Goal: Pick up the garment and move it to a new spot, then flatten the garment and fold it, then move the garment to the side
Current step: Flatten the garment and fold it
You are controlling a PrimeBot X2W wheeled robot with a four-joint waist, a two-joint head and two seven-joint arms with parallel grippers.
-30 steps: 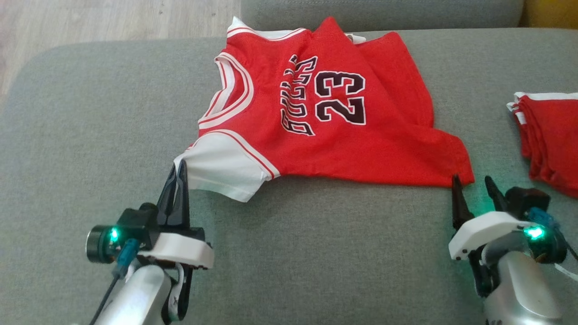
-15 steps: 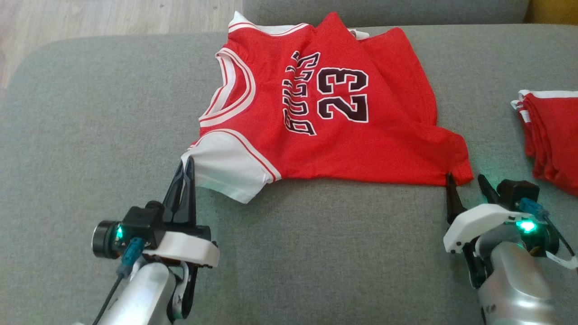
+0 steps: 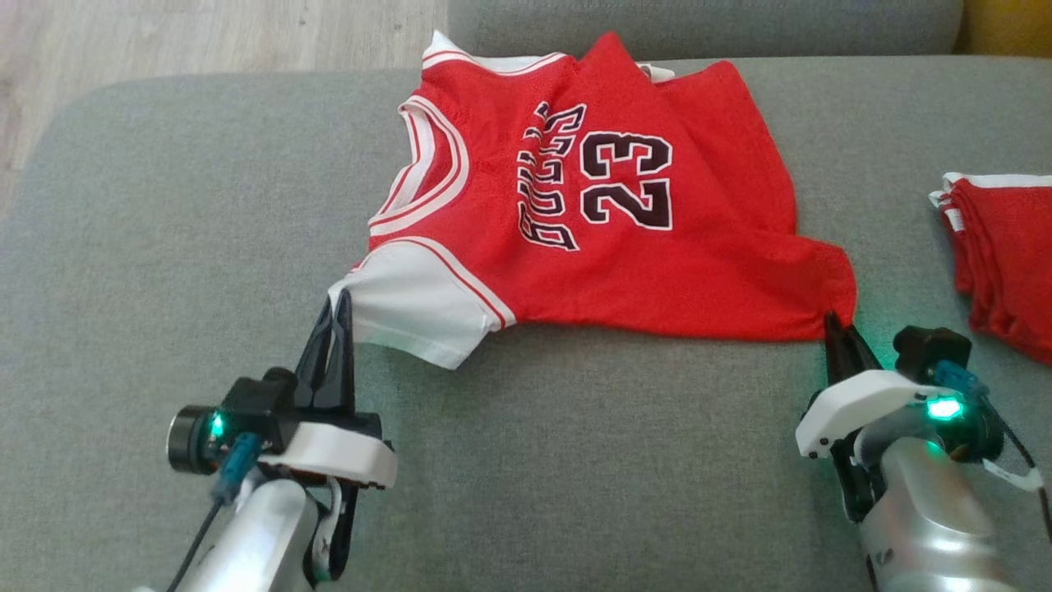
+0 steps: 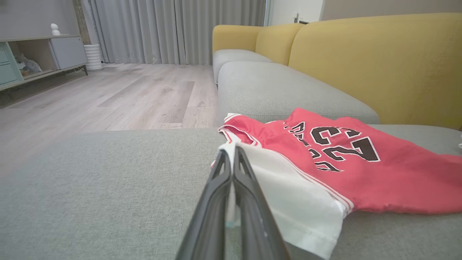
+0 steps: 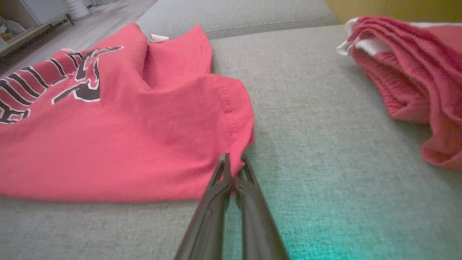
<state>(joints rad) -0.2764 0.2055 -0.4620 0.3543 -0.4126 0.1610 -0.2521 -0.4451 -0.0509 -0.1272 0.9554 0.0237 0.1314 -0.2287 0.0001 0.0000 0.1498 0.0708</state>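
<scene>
Seemingly gripped jersey (image 3: 657,271), red pile (image 3: 1007,263) cropped

The grey sofa cushion (image 3: 164,205) lies bare to the left of the jersey (image 3: 625,271) and all along the front of it, giving open passage there. On the right, a bare strip separates the jersey's hem from a folded red pile (image 3: 1007,263), which crowds that edge. The yellow backrest (image 4: 379,65) shows only at the far right corner.
</scene>
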